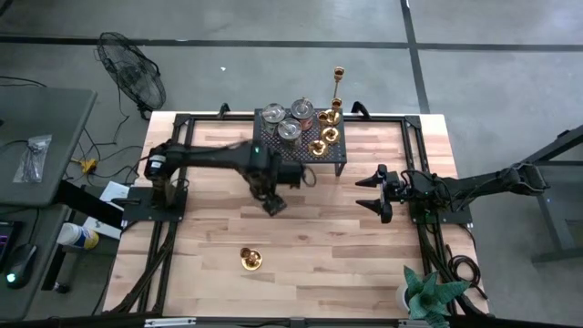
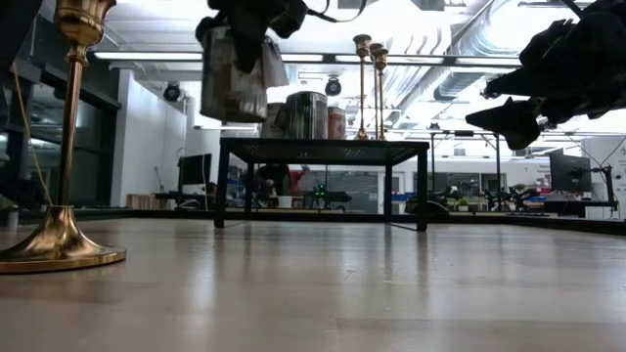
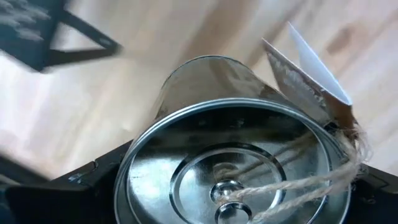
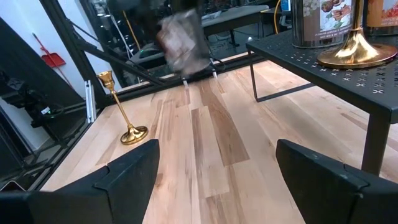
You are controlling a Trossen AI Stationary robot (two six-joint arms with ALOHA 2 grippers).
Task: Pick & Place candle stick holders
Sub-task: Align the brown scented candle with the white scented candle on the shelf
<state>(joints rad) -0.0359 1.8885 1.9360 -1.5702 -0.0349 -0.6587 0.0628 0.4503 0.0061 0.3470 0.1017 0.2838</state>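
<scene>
My left gripper (image 1: 273,202) is shut on a silvery round can (image 3: 230,155), which bears a paper tag (image 3: 311,74) on twine. The can hangs high above the table (image 2: 235,73), in front of the black stand (image 1: 339,157). On the stand are more silvery cans (image 1: 290,130) and brass candlesticks (image 1: 319,144). A tall brass one (image 1: 338,87) rises at its far side. A slender brass candlestick (image 1: 250,258) stands on its round base near the front edge. My right gripper (image 1: 378,193) waits open at the right. My left gripper comes from above, pointing down, with a finger (image 3: 56,199) on each outer side of the can's lidded rim (image 3: 127,174). The can hangs below the fingers, lid up, lifted clear of the table and the stand.
A green potted plant (image 1: 428,296) stands at the near right corner. The black arm frames (image 1: 164,237) run along both sides of the table. Bare wood (image 1: 328,237) lies between the stand and the front edge.
</scene>
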